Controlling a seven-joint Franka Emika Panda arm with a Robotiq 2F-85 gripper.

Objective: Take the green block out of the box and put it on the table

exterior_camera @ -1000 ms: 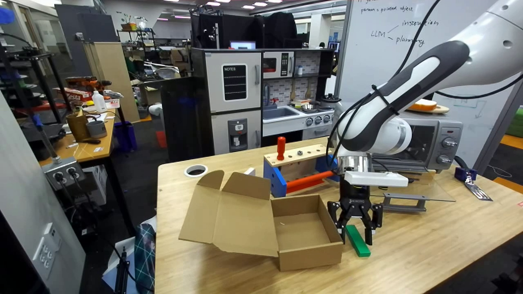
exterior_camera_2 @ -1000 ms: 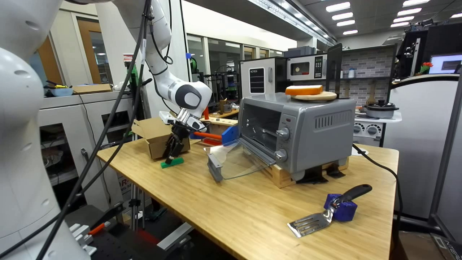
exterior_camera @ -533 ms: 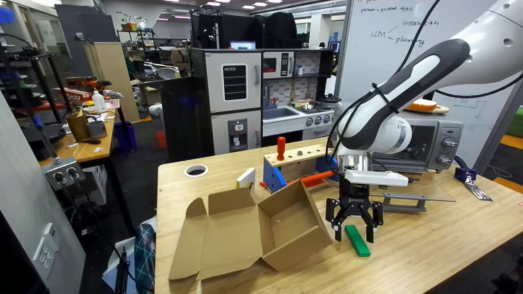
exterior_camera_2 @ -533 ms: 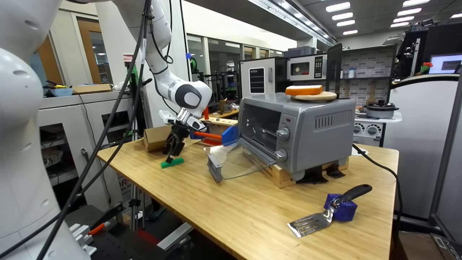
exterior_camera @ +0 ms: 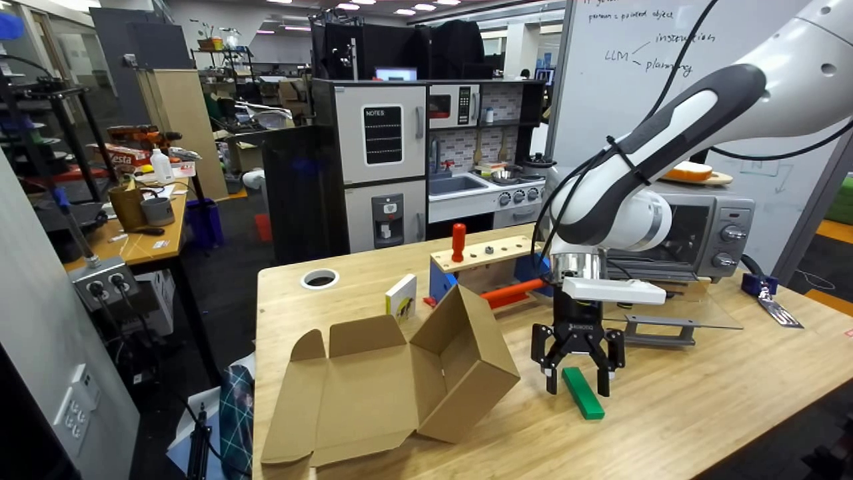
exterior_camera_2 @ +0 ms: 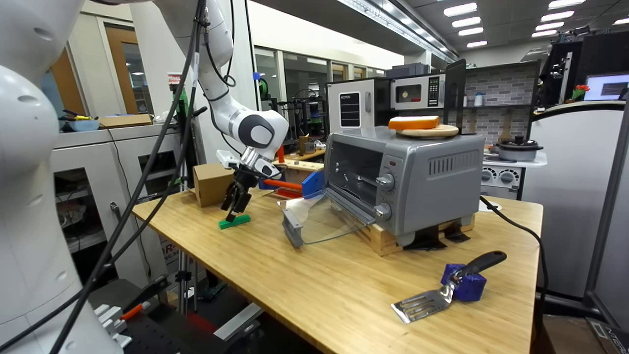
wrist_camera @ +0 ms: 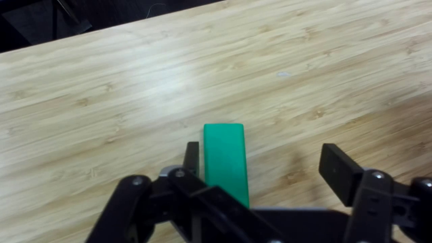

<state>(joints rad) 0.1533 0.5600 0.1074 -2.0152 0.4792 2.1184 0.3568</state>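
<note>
The cardboard box [exterior_camera: 433, 380] is tilted on the desk [exterior_camera: 666, 400]. Outside lies the green block [wrist_camera: 225, 160], under the spread-fingered end effector [exterior_camera: 578, 388].

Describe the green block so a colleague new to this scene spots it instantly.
On the large light wooden table rests an opened brown cardboard box. Beside the box, under the open black hand, lies the green block, a slim straight bar. Its solid green sets it apart from the brown cardboard and the nearby red bar.
</note>
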